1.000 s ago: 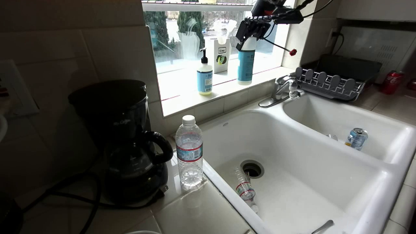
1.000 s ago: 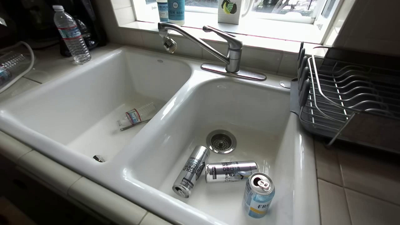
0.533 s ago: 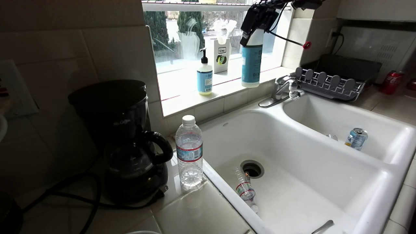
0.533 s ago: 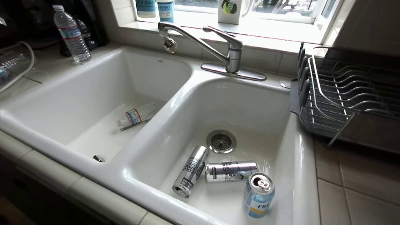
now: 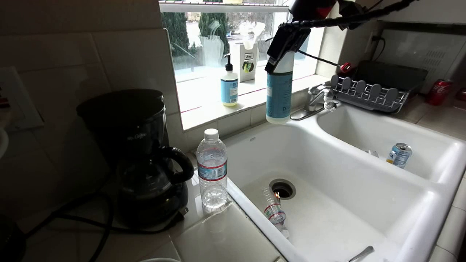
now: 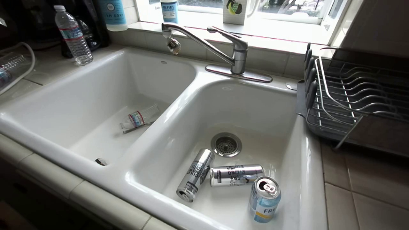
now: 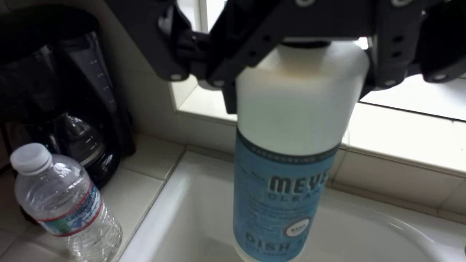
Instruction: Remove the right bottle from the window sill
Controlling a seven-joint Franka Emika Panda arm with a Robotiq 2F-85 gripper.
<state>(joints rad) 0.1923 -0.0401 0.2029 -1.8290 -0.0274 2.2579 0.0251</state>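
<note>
And the black two-fingered gripper (image 7: 300,85) has the tall whitish plastic bottle with the teal-blue label (image 7: 289,153) clamped by its upper part, hanging upright just in front of the long pale window sill (image 5: 251,100)! Behind, a smaller blue-labelled plastic pump bottle (image 5: 229,89) stands on the sill.

Top of right bottle (image 5: 279,91) hidden

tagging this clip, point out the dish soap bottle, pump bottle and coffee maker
Dish soap bottle (image 7: 282,182), in the wrist view, on its label.
Pump bottle (image 5: 229,88), in an exterior view, on its label.
Coffee maker (image 5: 133,145), in an exterior view, on its front.
</note>
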